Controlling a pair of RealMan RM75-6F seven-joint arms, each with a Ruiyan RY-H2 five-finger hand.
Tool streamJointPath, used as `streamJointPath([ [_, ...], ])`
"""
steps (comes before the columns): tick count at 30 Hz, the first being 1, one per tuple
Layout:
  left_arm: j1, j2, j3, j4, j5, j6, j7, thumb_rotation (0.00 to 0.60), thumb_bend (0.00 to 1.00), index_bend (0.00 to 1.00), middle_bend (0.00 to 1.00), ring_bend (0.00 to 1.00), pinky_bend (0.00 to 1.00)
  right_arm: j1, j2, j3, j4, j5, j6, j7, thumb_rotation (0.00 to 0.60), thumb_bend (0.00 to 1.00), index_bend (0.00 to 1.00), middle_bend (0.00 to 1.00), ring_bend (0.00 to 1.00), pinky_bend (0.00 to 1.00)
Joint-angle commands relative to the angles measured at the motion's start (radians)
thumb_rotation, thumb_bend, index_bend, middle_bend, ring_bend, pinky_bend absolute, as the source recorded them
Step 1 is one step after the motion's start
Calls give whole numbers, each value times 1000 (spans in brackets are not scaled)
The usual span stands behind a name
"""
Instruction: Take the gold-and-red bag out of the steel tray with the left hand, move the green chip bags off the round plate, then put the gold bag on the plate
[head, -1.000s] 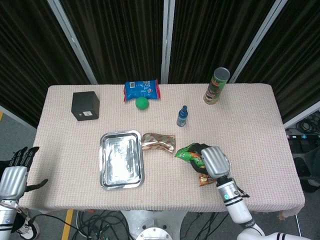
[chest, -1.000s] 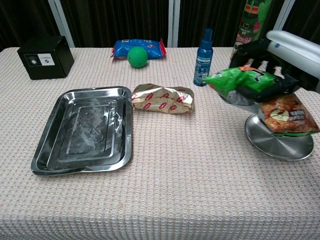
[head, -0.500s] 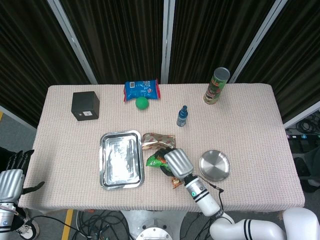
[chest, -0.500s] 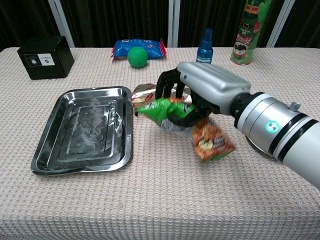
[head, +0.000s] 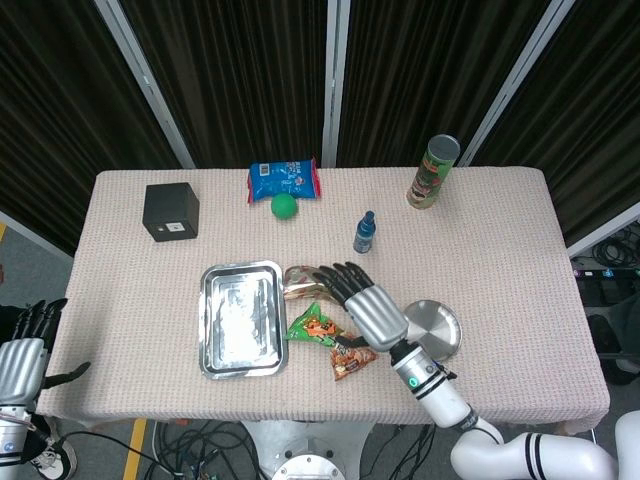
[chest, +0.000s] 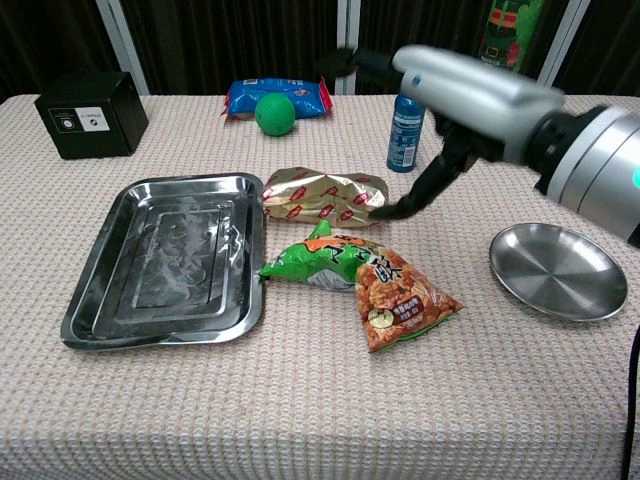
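Nearest the front edge, the green chip bags (chest: 355, 283) lie on the cloth just right of the steel tray (chest: 110, 300), with nothing holding them. At three o'clock from them sits the round plate (chest: 557, 270), bare. Just beyond, at twelve o'clock, the gold bag (chest: 325, 197) rests on the table beside the tray. Above it the right hand (head: 368, 304) hovers with fingers spread, holding nothing. The left hand (head: 22, 352) hangs off the table's left edge, fingers apart, empty.
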Motion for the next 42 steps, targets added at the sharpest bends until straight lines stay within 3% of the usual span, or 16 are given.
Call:
streamJointPath([
  [1, -1, -1, 0, -3, 5, -2, 4, 600, 21, 76, 97, 0, 72, 52, 14, 70, 57, 98, -72, -11, 600, 0, 0, 62, 0, 45],
  [9, 5, 3, -6, -1, 6, -2, 1, 600, 21, 76, 97, 0, 72, 248, -137, 121, 331, 352, -254, -148, 600, 0, 0, 57, 0, 45],
  [18, 11, 1, -8, 25, 4, -13, -43, 600, 21, 76, 97, 0, 72, 341, -269, 103, 512, 439, -298, -163, 600, 0, 11, 153, 37, 116],
  [20, 12, -2, -7, 32, 3, -17, -48, 600, 21, 76, 97, 0, 71, 347, -287, 96, 535, 451, -294, -167, 600, 0, 52, 191, 78, 159],
  [23, 12, -7, -7, 41, 5, -22, -55, 600, 21, 77, 97, 0, 72, 356, -317, 95, 574, 479, -286, -171, 600, 24, 197, 282, 170, 284],
  [27, 14, -11, -10, 51, 4, -22, -62, 600, 21, 77, 97, 0, 72, 358, -342, 96, 614, 474, -263, -149, 600, 100, 419, 445, 353, 525],
  [30, 15, -9, -12, 52, 5, -19, -64, 600, 22, 78, 97, 0, 71, 353, -351, 93, 631, 456, -235, -135, 600, 165, 576, 559, 484, 665],
  [33, 15, -10, -13, 52, 6, -21, -63, 600, 24, 78, 97, 0, 72, 344, -347, 95, 629, 438, -218, -108, 600, 257, 656, 616, 551, 748],
  [38, 14, -13, -11, 53, 10, -25, -59, 600, 25, 78, 97, 0, 72, 315, -267, 109, 547, 384, -180, -50, 600, 321, 676, 629, 568, 771],
  [42, 12, -12, -15, 44, 15, -19, -53, 600, 25, 79, 97, 0, 71, 242, -123, 86, 351, 271, -76, -16, 600, 319, 677, 629, 568, 771],
])
